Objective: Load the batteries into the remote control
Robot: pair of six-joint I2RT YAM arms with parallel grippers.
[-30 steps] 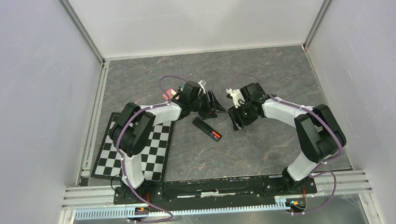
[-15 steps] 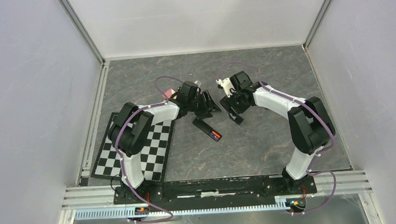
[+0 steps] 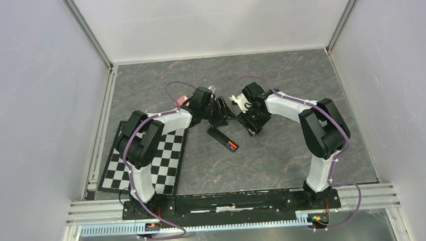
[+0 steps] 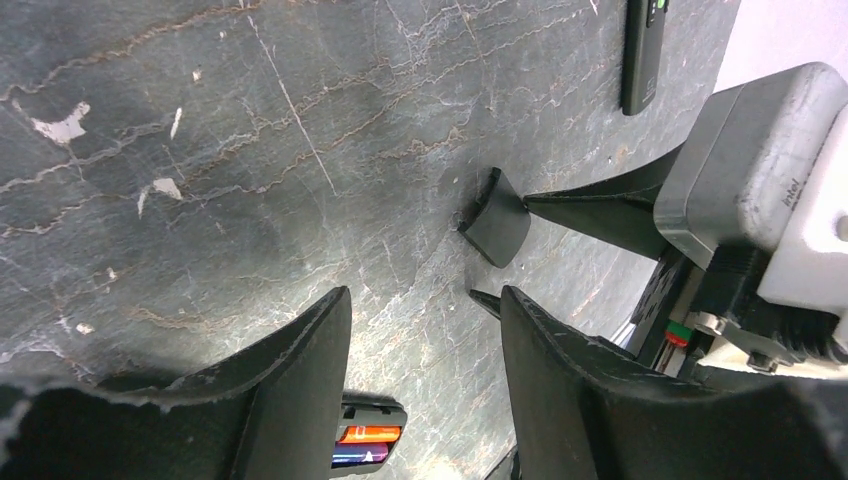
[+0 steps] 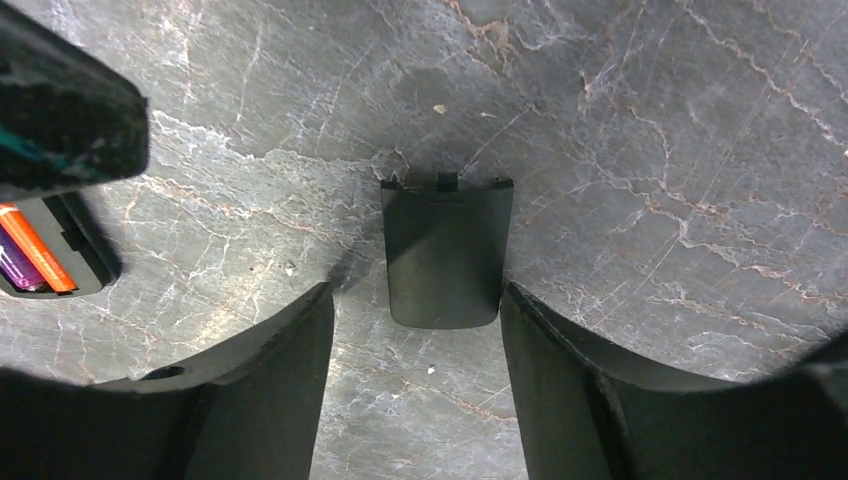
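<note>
**Batteries [image 3: 232,146] are in the remote control [image 3: 221,135], but the cover [image 5: 445,255] is not yet on**

Top view: in the last second the right arm has shifted a little inward over the bench [image 3: 291,149]. The right end effector [image 3: 249,124] now stands close to the left end effector [image 3: 226,113], just to the right of the remote control. The remote control has not moved. It lies open side up, with an orange spot at its near end. The left end effector has shifted only a little.

Left wrist view: the left fingers [image 4: 300,380] stand moderately apart and the open end of the remote control shows partly between them. Just below their tips the open compartment [image 4: 365,445] shows an orange-red cell and a purple one inside. Farther out the small cover lies flat, with a dark finger of the other arm beside it.

Right wrist view: the cover lies flat on the bench, directly between the two right fingers [image 5: 270,380]. They stand wide on either side and do not grip it. I cannot tell if the right one touches its edge.

In my judgement the cells that show are seated, so what remains is to lift the cover and close the compartment. The cover is thin and flat, so a pinch on it may slip.
</note>
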